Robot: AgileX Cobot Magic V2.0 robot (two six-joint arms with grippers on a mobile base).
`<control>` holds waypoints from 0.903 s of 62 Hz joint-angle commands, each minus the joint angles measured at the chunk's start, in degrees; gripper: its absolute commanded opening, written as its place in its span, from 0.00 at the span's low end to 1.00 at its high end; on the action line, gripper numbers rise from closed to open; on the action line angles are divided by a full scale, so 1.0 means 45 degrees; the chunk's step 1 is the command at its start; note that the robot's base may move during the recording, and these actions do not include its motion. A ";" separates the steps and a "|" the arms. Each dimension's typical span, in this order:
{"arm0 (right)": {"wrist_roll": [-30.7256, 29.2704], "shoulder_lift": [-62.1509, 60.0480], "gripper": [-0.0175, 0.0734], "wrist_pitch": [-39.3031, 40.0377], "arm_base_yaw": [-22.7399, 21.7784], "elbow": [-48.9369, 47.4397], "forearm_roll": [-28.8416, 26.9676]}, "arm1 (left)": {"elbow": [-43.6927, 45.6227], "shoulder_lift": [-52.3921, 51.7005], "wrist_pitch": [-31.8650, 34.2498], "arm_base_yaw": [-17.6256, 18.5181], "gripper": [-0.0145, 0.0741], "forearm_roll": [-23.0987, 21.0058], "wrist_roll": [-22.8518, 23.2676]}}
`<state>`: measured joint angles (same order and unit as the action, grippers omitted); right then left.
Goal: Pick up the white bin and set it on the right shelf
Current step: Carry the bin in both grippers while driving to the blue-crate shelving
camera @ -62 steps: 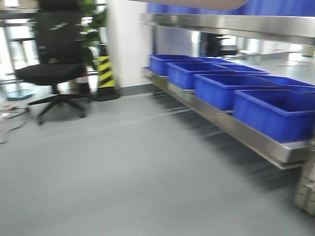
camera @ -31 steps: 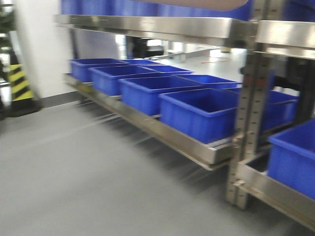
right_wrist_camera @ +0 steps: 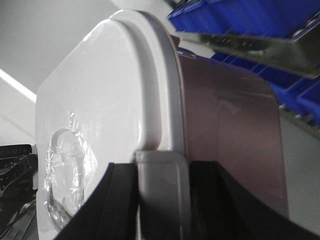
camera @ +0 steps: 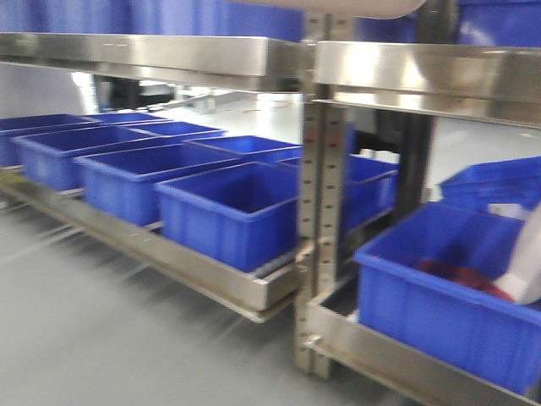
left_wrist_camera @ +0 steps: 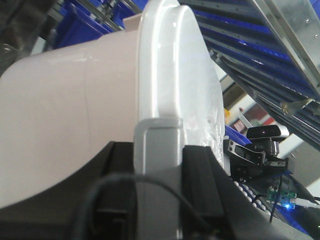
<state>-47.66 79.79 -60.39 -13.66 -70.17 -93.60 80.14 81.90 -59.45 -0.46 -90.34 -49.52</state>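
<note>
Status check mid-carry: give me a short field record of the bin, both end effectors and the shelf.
white bin: lid on, carried between both arms
left end effector: clamped on the lid rim
right end effector: clamped on the lid rim
right shelf: ahead, steel front rail in view
blue bins: row on the lower rack
placement: not yet done

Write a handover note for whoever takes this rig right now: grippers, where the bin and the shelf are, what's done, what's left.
Left gripper: shut on the bin at its lid rim.
Right gripper: shut on the lid rim too.
Bin: held up between both arms, just showing at the top of the front view.
Shelf: steel rack directly ahead, with blue bins on its lower level.
Done: bin grabbed, now at the rack.
Left: set it on the shelf, then release.
</note>
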 commanded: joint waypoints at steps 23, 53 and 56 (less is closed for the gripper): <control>-0.0066 -0.0590 0.27 -0.2732 0.0467 -0.0427 -0.1360 | 0.0483 -0.0554 -0.3497 0.0669 0.02 -0.1237 -0.0115; -0.0066 -0.0590 0.27 -0.2734 0.0467 -0.0427 -0.1360 | 0.0483 -0.0554 -0.3437 0.0669 0.02 -0.1237 -0.0115; -0.0066 -0.0590 0.27 -0.2745 0.0467 -0.0427 -0.1360 | 0.0483 -0.0554 -0.3410 0.0669 0.02 -0.1237 -0.0115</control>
<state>-47.66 79.79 -60.39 -13.66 -70.17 -93.60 80.14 81.90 -59.45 -0.46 -90.34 -49.52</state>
